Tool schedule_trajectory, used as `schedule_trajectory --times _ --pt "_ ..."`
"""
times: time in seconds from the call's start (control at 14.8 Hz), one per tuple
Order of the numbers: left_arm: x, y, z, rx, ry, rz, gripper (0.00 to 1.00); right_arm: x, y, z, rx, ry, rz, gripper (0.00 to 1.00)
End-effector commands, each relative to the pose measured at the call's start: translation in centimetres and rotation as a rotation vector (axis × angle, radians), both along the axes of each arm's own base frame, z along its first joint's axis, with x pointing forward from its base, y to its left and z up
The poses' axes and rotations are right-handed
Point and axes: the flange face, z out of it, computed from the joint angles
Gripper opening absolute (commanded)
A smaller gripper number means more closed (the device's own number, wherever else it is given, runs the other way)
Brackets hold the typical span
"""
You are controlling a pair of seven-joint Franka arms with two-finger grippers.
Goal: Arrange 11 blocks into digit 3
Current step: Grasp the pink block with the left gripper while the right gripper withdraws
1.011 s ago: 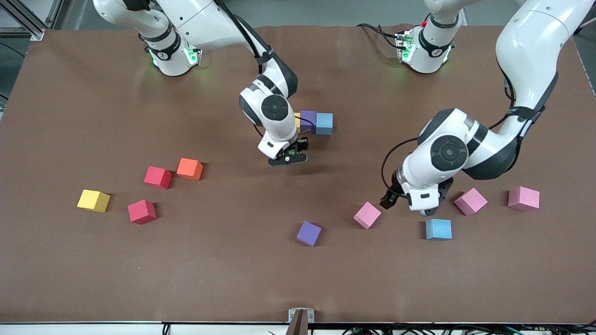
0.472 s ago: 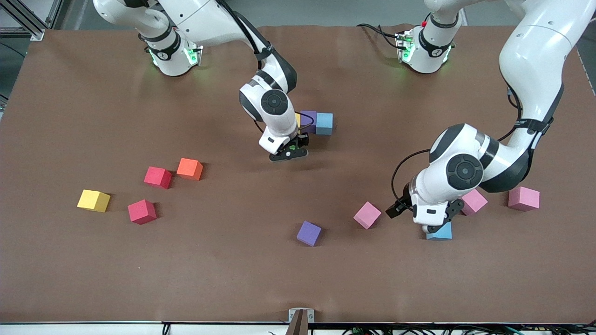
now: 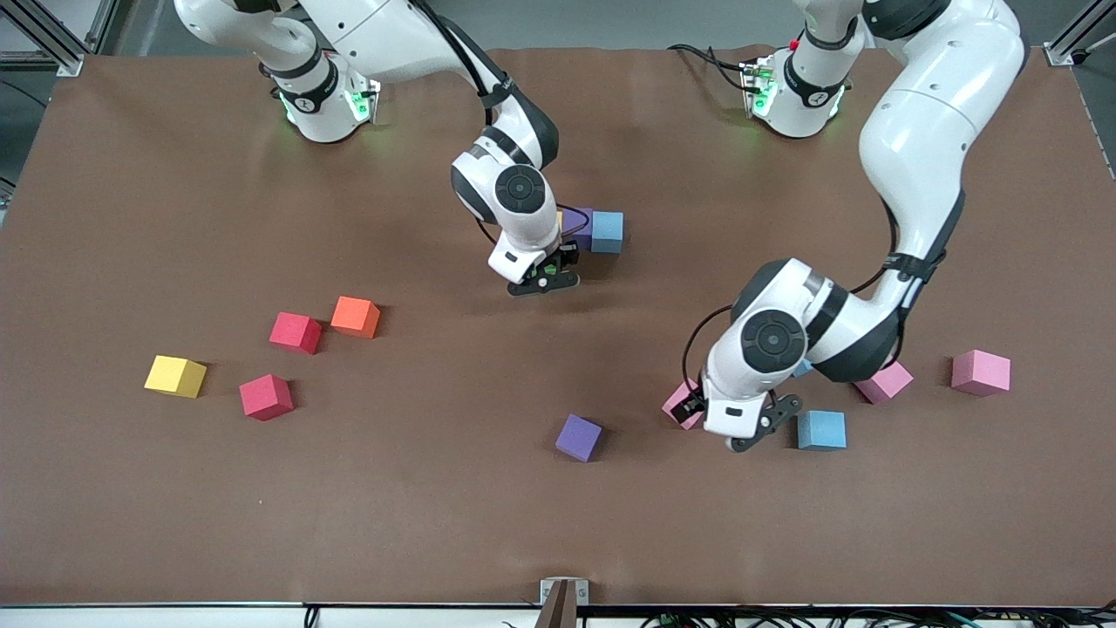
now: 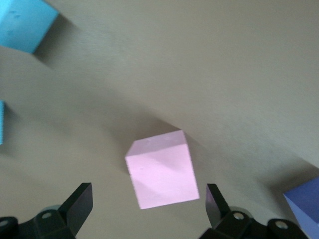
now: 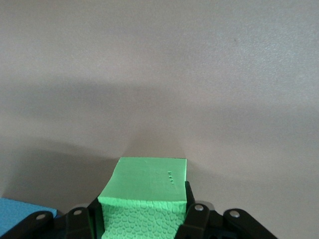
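My right gripper [image 3: 542, 281] is shut on a green block [image 5: 144, 196] and hangs just off the table beside a short row of touching blocks. That row shows a purple block [image 3: 578, 225] and a blue block [image 3: 608, 231], with a yellow sliver at its hidden end. My left gripper [image 4: 148, 206] is open and hovers over a pink block [image 4: 160, 169], which lies between the fingers [image 4: 79, 205] without touching them. In the front view this pink block [image 3: 680, 406] is half hidden under the left hand. Several more blocks lie scattered.
Near the left hand lie a blue block [image 3: 821, 429], two pink blocks [image 3: 885, 382] [image 3: 980, 372] and a loose purple block [image 3: 579, 437]. Toward the right arm's end sit an orange block [image 3: 355, 317], two red blocks [image 3: 295, 332] [image 3: 266, 396] and a yellow block [image 3: 175, 376].
The left arm swung from over the loose blue block to over the pink block near the purple one. The right gripper carried the green block slightly closer to the row.
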Motion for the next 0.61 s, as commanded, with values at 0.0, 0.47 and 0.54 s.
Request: schedule_trajectory --times 0.0,0.47,0.54 --pt "1.2 0.9 -0.2 -0.018 -0.018 -0.051 1.00 -2.4 -0.7 -2.6 -0.039 0.056 -0.003 0.24" --pt "1.3 1.6 -3.0 -0.043 0.025 0.195 1.00 2.5 -0.3 2.8 -0.025 0.050 -0.046 1.00" --pt "1.1 1.5 -3.4 -0.034 0.027 0.202 1.00 3.7 -0.3 4.4 -0.022 0.054 -0.053 1.00"
